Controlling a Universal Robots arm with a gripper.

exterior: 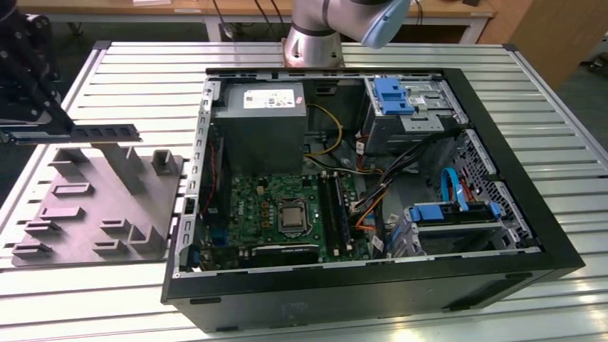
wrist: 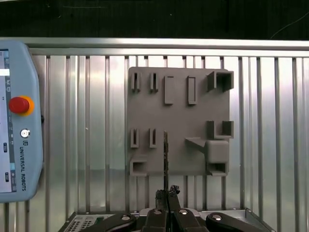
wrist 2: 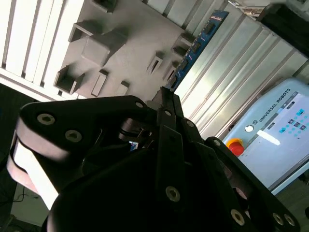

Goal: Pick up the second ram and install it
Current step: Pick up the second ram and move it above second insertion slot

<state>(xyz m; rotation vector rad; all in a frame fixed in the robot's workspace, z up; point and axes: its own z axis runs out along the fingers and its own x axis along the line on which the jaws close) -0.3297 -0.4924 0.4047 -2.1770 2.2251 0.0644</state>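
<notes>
Claw (wrist: 167,191) clamped on second ram (wrist: 165,154) — clear above grey fixture (wrist: 178,121)

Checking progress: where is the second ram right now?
The second ram is at the exterior view's left, held by the gripper above the grey holder tray, outside the computer case.

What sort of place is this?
Probably a robotics lab: a robot arm stands on a slatted metal table beside an open computer case, its gripper holding the second ram above a grey fixture plate.
</notes>
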